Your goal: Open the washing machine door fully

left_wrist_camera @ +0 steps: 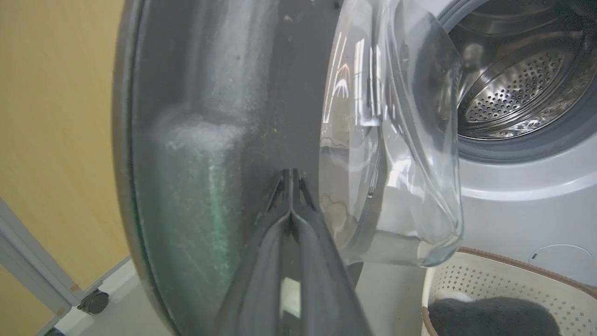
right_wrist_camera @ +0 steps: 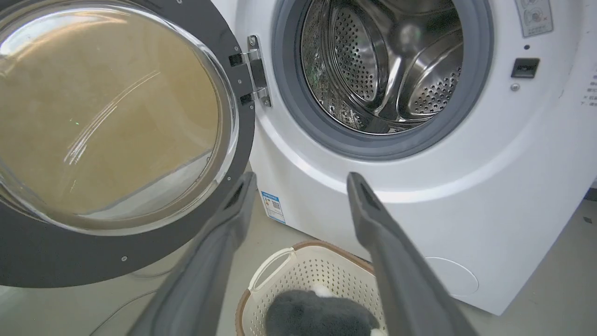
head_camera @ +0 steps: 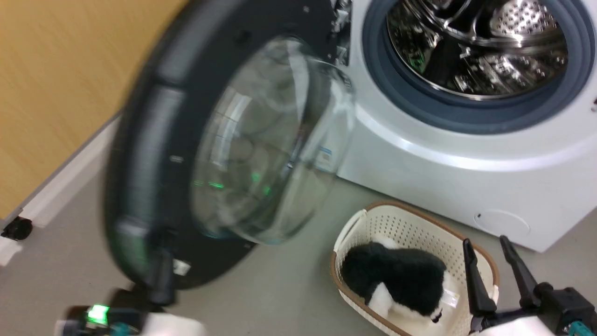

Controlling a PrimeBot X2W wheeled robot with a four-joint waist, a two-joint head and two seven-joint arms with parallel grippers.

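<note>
Washing machine door [head_camera: 140, 163] open; left fingers [left_wrist_camera: 308, 242] together, right fingers [right_wrist_camera: 387, 242] apart; one basket [head_camera: 419, 225].

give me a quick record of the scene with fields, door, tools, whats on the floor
door: washing machine door swung wide open
machine: washing machine white, drum opening uncovered
left: left tool shut, tips at the door's inner face
right: right tool open, above the basket, holding nothing
floor: basket holds a black-and-white plush toy
</note>
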